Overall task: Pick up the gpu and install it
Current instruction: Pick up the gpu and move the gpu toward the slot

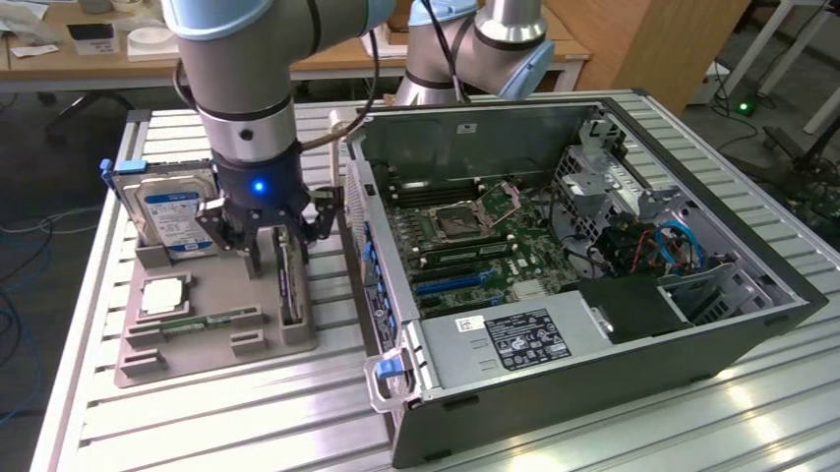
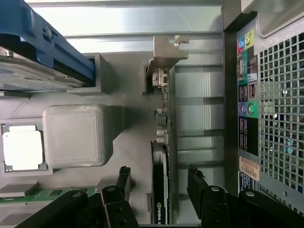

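Slatted table (image 1: 197, 423): hand (image 2: 159, 175) wide open, gpu (image 2: 164, 142) standing edge-up between fingers (image 2: 123, 183), gap each side

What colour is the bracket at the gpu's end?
The bracket is pale beige-grey; clearest in the wrist view.

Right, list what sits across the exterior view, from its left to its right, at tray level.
hard drive → gpu, on edge in the grey tray, the open gripper astride it → computer case, lying open
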Robot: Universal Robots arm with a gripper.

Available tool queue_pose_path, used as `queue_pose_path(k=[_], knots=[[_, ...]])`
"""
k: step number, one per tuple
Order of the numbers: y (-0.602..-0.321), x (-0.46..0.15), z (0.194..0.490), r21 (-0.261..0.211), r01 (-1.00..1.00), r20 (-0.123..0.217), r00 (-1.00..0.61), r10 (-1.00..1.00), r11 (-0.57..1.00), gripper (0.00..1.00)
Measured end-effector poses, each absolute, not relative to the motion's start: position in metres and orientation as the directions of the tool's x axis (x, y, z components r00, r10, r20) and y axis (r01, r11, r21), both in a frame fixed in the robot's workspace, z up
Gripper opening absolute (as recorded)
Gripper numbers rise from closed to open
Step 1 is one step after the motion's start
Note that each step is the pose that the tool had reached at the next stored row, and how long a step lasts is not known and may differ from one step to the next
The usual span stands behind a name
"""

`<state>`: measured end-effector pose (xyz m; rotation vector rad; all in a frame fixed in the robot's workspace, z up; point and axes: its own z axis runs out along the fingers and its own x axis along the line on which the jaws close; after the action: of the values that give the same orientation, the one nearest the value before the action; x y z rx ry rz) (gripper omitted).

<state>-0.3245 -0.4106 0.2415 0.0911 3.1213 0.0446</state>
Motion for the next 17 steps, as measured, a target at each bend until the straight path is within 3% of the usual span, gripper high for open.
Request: queue_pose_path(k=[17], knots=[[-0.411,-0.325,0.216,0.028,0.063,-0.018,-0.998,0.064,0.998,0.6]])
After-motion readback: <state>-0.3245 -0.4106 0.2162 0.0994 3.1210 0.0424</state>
